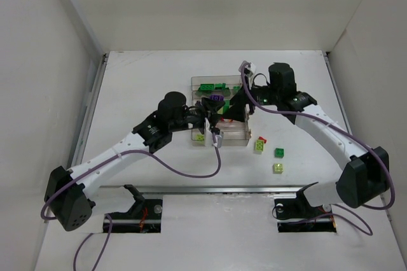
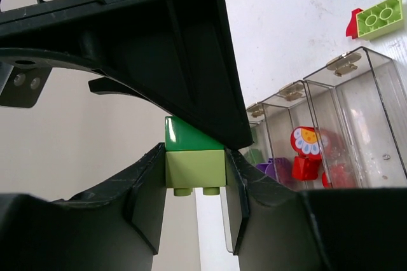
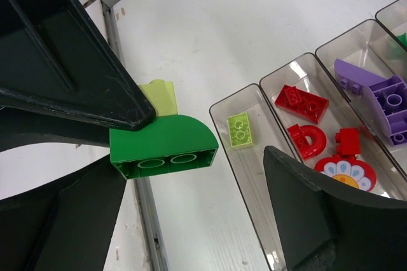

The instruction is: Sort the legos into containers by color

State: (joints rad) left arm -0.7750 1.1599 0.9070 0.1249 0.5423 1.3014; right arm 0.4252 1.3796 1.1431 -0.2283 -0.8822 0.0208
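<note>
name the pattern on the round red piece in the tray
White flower, yellow centre; clearest in the right wrist view.

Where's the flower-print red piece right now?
Right wrist view, lower right: the flower-print piece lies in the red compartment, beside the red arch brick.

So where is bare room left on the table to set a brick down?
Free: the strip between the tray and the back wall; the left side, between the left arm and the side wall. Crowded: over the tray, and right of it among the loose bricks.
</note>
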